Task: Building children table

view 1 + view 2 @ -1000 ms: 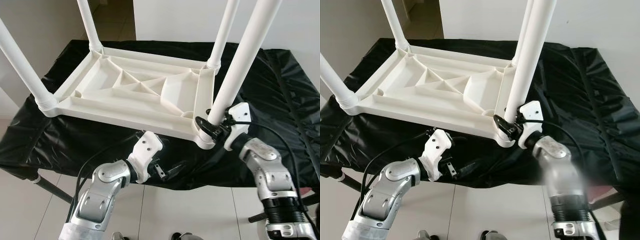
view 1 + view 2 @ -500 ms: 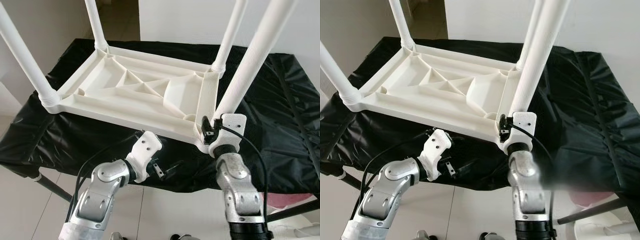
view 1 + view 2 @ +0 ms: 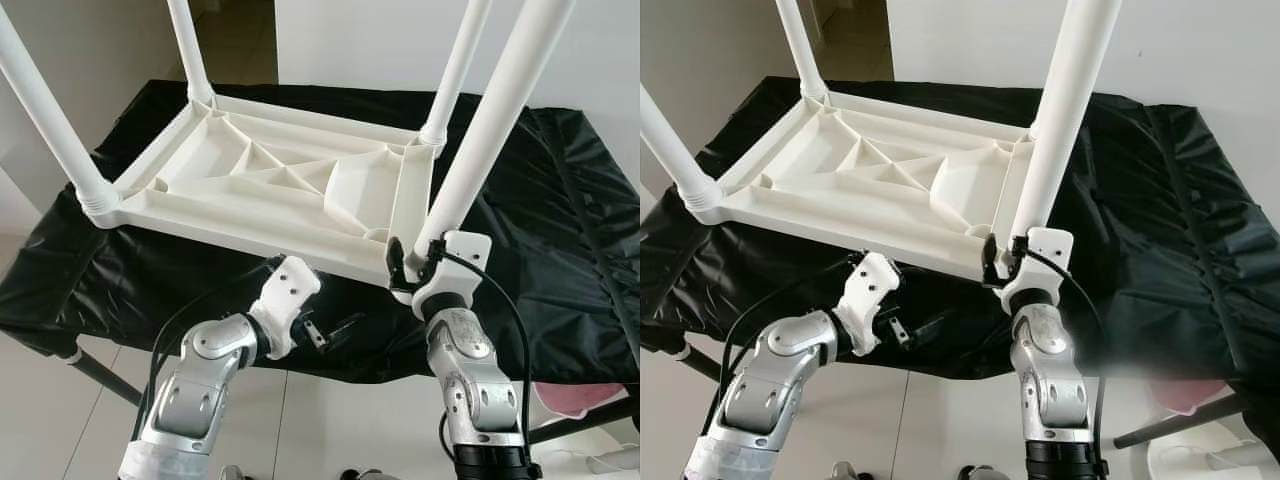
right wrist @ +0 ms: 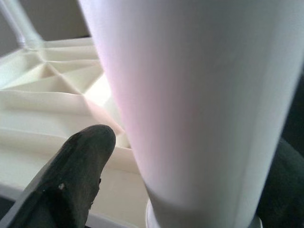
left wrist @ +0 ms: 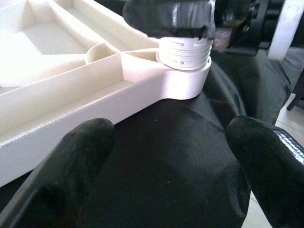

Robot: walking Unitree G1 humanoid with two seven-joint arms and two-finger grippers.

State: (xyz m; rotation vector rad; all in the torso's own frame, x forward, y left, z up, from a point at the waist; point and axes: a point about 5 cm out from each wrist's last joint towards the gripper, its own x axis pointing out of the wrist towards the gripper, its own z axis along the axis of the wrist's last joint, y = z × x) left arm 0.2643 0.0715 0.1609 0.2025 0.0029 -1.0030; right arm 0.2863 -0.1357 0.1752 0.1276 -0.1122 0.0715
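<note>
White children table [image 3: 280, 185] lies upside down on black-covered worktop [image 3: 560, 200]. Right gripper [image 3: 412, 262], jaws open around near-right leg [image 3: 480, 140] at its socket. Left gripper [image 3: 335, 330] idle, jaws wide. Risk: leg cross-threads or tilts; unbraced table could slide off the near edge.

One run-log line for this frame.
right tool: around near-right leg base | left tool: open, idle below tabletop edge | table inverted on black cloth
</note>
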